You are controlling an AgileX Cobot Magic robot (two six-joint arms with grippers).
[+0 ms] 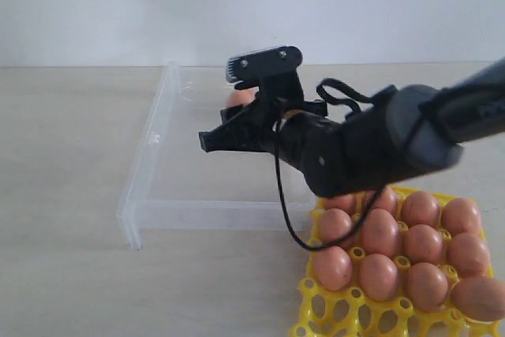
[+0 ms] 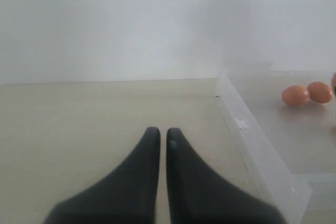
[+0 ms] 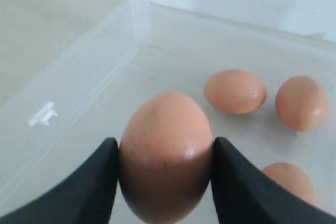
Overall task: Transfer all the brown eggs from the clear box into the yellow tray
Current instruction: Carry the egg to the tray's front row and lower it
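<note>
Right pincer (image 3: 164, 149) gripping a brown egg (image 3: 164, 124); we lift clear of the clear box (image 1: 147, 159), set it gently in a free yellow tray (image 1: 304, 326) cup.

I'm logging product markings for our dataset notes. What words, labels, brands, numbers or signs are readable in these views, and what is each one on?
None: no word, number, brand or sign is readable in any view.
clear box, yellow tray, brown eggs: unmarked.
left gripper and right gripper, both black: no lettering visible.
</note>
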